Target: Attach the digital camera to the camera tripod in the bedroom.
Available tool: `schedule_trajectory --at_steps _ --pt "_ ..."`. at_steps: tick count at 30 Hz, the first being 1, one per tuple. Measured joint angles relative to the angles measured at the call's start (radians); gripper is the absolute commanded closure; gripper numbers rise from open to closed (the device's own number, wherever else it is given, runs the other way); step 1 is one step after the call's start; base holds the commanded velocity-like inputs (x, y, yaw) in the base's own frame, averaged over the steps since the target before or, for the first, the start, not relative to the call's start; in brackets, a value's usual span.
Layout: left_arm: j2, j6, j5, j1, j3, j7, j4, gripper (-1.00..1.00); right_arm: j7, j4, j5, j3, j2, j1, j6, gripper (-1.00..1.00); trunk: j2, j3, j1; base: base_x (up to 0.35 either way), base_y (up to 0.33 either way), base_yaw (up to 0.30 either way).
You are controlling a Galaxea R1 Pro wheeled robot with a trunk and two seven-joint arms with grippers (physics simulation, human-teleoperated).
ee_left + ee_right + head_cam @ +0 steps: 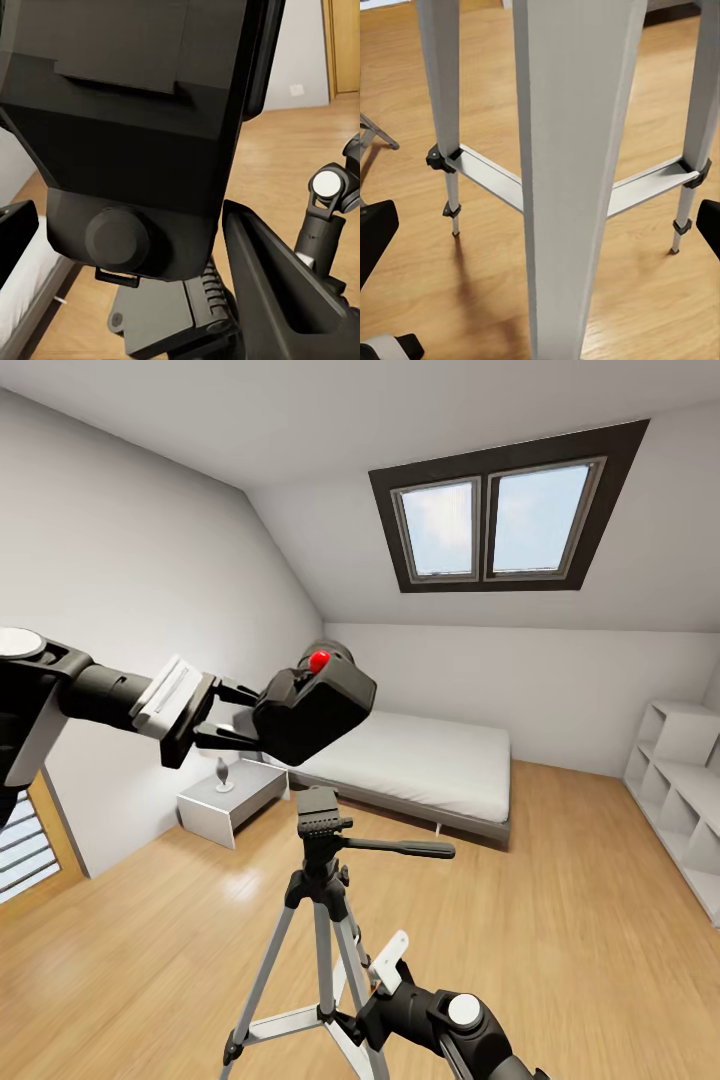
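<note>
Left tool [240,712] grips the digital camera [315,710] above the camera tripod [320,830] — right tool's state unclear.

Left claw [235,712] reaches forward, clamped; right claw [372,978] low, fingers spread.

Camera tripod [574,150] legs w/ braces on wood floor [645,300].

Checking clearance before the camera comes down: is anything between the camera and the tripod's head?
Nothing. In the head view the camera, held in the left gripper, hangs above the tripod head, with a bare gap showing bed behind.
</note>
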Motion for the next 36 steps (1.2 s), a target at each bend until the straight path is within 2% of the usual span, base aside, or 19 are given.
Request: schedule_trajectory --at_steps 7,8,31,33,36 --pt "0.0 -0.001 -0.004 -0.001 -0.004 0.0 0.0 1.0 -0.002 0.0 -0.001 0.0 0.0 0.0 -0.001 -1.0 0.0 0.0 0.0 0.0 0.0 0.0" --pt "0.0 -0.001 -0.004 -0.001 -0.004 0.0 0.0 1.0 -0.002 0.0 -0.001 0.0 0.0 0.0 -0.001 1.0 0.0 0.0 0.0 0.0 0.0 0.0" --pt "0.007 0.006 -0.003 -0.011 -0.006 -0.006 -0.001 1.0 -0.002 -0.001 0.004 0.0 0.0 0.0 -0.005 1.0 0.0 0.0 0.0 0.0 0.0 0.0" --pt "0.025 0.009 0.0 -0.022 -0.012 -0.007 -0.001 1.0 -0.002 0.0 0.004 0.0 0.0 0.0 -0.005 1.0 0.0 0.0 0.0 0.0 0.0 0.0" --pt "0.071 0.016 0.005 -0.044 -0.03 -0.008 -0.001 1.0 -0.002 0.0 0.004 0.0 0.0 0.0 -0.006 1.0 0.0 0.0 0.0 0.0 0.0 0.0"
